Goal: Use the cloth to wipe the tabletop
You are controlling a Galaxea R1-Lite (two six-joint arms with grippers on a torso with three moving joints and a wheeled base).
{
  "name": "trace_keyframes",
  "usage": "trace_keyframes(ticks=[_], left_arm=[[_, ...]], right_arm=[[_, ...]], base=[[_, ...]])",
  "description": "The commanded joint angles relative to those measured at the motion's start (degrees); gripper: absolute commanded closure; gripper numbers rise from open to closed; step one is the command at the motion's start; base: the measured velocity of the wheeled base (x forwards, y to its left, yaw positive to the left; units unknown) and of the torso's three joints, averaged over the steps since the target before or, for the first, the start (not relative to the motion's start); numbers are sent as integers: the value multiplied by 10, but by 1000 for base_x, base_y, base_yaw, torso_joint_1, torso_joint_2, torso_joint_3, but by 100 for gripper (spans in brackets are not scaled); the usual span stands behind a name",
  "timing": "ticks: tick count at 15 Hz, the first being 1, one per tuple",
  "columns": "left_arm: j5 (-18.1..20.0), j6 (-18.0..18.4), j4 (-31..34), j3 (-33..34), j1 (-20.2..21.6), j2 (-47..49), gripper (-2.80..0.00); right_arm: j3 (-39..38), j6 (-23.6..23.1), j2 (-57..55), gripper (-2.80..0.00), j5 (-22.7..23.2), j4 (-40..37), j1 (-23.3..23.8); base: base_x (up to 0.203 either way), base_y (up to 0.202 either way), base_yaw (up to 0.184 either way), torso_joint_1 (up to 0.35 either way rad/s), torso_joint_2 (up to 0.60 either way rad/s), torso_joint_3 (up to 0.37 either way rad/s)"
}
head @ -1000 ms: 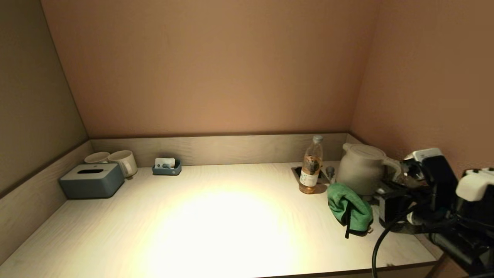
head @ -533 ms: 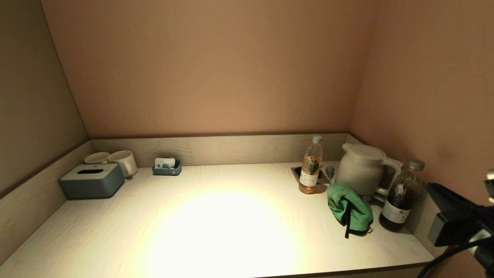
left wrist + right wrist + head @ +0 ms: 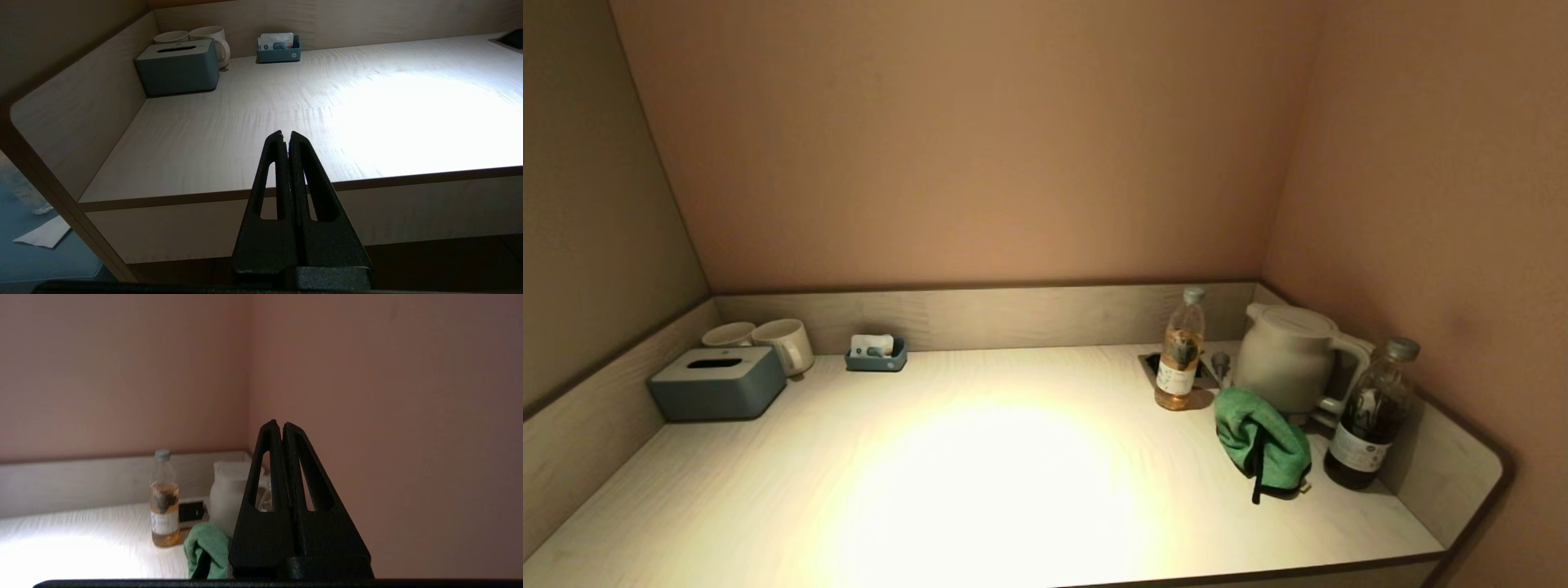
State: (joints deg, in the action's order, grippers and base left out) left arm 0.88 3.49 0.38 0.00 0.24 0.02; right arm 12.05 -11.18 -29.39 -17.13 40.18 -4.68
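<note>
A crumpled green cloth [image 3: 1262,441] with a dark strap lies on the pale wooden tabletop [image 3: 980,474] at the right, in front of the kettle. It also shows in the right wrist view [image 3: 206,549]. Neither arm shows in the head view. My right gripper [image 3: 282,424] is shut and empty, held off the table's right side and short of the cloth. My left gripper [image 3: 286,134] is shut and empty, parked above and in front of the table's front edge [image 3: 408,177] on the left.
A white kettle [image 3: 1290,355], a clear bottle of amber drink [image 3: 1181,351] and a dark bottle [image 3: 1372,412] crowd the back right corner. A grey-blue tissue box [image 3: 719,381], two mugs [image 3: 784,343] and a small blue tray [image 3: 876,353] stand at the back left. Low walls border three sides.
My right arm, which stood over the table's right end next to the cloth, has drawn back out of the head view, uncovering the dark bottle. The cloth has not moved.
</note>
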Motion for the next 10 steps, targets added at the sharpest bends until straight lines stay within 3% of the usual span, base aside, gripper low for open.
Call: trace_keyframes(ticks=[1,5,10], left_arm=[[0,0,1,0,0,0,0],[0,0,0,0,0,0,0],[0,0,1,0,0,0,0]], right_arm=[[18,-2,94,0,-17,-190,2],[21,-3,161,0,-20,-249,42],[10,0,249,0,-14,-314,44]], base=[[0,0,0,0,0,0],[0,0,0,0,0,0],[0,0,0,0,0,0]])
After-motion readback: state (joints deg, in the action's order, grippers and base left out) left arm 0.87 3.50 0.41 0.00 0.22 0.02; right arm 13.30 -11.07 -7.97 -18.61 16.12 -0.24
